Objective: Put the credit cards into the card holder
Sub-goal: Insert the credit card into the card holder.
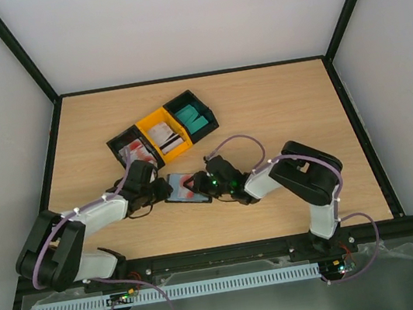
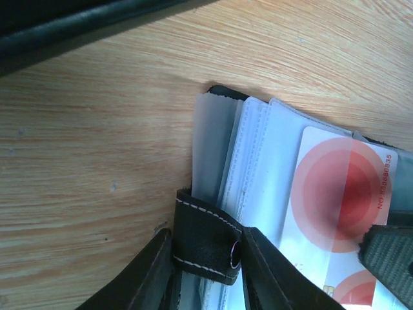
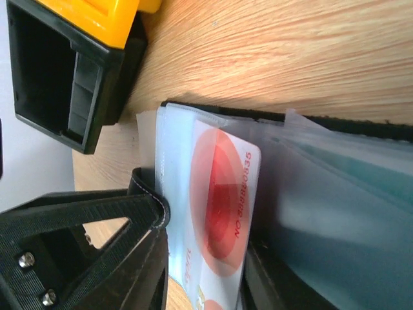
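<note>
Looking at your left claw (image 2: 206, 258), you see it clamped tight on the snap tab (image 2: 201, 226) of the card holder (image 2: 251, 148), which lies open just ahead. Your right claw (image 3: 203, 236) straddles the red-and-white card (image 3: 219, 187) there; whether it grips I cannot tell, because the card's near end is cut off.

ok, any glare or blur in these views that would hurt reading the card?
Top external: even light, soft shadows, card holder small in frame. Left wrist: table washed out top right, clear sleeves pale, red-and-white card number legible. Right wrist: table blown out upper right, teal card blurred under its sleeve, red-and-white card number readable.
</note>
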Robot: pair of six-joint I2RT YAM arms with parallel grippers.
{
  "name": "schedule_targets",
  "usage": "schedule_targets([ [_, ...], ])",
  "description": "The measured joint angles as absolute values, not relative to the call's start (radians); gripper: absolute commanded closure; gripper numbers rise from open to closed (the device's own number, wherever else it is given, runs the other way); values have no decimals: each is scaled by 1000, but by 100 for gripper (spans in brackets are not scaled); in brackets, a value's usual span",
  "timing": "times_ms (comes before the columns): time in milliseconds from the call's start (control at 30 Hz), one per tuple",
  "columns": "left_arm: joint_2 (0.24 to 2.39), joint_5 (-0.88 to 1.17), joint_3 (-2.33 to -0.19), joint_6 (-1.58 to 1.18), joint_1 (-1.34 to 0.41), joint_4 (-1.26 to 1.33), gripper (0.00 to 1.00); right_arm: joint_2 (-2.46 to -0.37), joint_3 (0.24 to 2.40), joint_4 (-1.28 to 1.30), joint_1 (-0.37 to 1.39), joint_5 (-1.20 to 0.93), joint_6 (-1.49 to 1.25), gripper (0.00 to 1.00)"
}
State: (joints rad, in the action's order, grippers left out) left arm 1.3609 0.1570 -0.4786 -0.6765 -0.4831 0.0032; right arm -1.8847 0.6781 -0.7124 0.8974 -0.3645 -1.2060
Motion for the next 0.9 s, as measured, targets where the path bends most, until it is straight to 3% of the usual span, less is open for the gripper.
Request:
schedule_targets([
  [133, 1356, 173, -476, -677, -484, 1, 70, -1836, 675, -647, 898, -345, -1187, 60],
  [367, 1346, 188, -474, -677, -495, -13, 69, -1779, 675, -547, 899, -308, -1165, 60],
  [900, 1357, 192, -472, -677, -527, 9, 69, -1790, 774, -355, 931, -242, -1054, 73],
])
